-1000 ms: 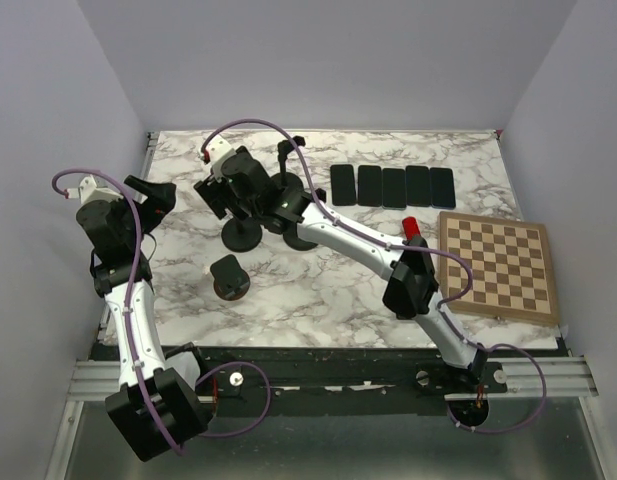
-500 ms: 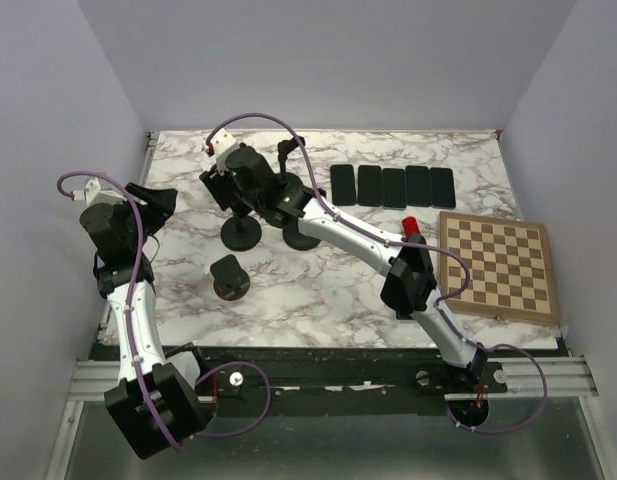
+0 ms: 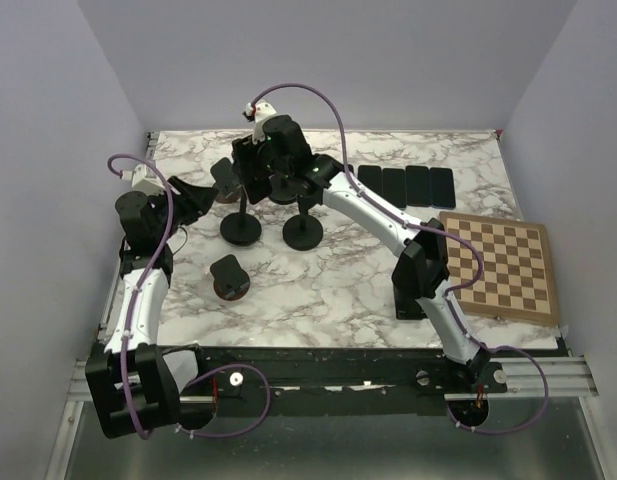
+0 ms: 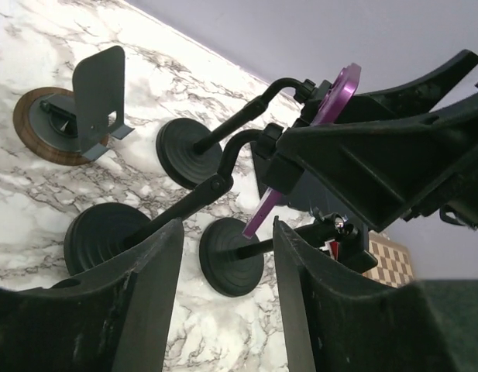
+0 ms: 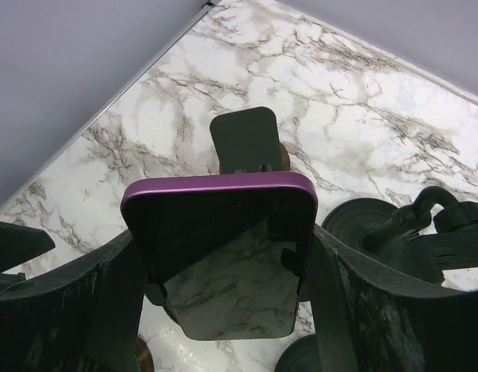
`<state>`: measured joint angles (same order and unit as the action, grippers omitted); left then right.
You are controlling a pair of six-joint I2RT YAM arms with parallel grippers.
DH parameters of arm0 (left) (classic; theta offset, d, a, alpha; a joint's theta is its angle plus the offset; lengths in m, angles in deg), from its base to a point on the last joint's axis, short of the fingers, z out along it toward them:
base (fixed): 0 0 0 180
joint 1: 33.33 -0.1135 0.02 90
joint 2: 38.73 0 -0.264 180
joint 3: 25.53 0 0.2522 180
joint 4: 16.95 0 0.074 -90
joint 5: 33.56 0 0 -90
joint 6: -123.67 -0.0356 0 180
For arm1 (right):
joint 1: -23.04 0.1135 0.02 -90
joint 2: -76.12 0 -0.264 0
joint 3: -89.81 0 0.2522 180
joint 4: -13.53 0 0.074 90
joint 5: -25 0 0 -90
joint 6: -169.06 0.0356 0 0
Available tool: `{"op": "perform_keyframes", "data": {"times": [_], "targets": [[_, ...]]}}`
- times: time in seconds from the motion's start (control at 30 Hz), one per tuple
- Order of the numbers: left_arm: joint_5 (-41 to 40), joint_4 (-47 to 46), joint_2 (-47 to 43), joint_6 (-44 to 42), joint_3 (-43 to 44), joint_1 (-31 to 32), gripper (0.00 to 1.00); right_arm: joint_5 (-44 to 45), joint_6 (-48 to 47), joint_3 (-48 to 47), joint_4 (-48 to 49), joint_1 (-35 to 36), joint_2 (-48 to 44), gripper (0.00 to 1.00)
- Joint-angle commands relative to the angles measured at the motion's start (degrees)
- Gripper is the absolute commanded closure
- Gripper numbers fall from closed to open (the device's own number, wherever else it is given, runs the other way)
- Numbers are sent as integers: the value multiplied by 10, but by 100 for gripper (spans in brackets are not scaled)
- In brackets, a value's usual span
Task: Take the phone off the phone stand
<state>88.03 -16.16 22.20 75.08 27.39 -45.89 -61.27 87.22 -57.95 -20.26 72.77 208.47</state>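
Clamping the right gripper point(image 5: 223, 298) across the long sides of the glossy purple-edged rectangular phone point(image 5: 219, 225) for lifting off the black round-based stand point(image 3: 241, 231), hovering the left gripper point(image 4: 223, 298) spread and empty nearby, likely as brace.

no readable txt, labels, nos. anywhere

We list: marble table point(image 3: 338, 290), white with grey veins. Chessboard point(image 3: 498, 265), wooden, flat at the table's 3 o'clock edge. Row of black slabs point(image 3: 418, 187), flat, side by side, at 1 o'clock; we see four.
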Motion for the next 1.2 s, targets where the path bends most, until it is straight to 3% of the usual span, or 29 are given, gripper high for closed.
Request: {"op": "perform_keyframes", "data": {"times": [0.0,0.3,0.43,0.9,1.17], "targets": [[64,-72,38,-16,20,23,41,-75,53,-14,-39,-7,-19,99],[80,-72,70,-56,42,76,26,-86,69,-21,-36,-16,-16,99],[43,-51,77,-74,60,85,45,-90,75,-18,-33,-16,-19,99],[33,-11,135,-93,115,86,43,-105,84,-20,-30,-16,-21,99],[49,-27,154,-90,127,91,64,-103,78,-22,-32,-16,-20,99]]}}
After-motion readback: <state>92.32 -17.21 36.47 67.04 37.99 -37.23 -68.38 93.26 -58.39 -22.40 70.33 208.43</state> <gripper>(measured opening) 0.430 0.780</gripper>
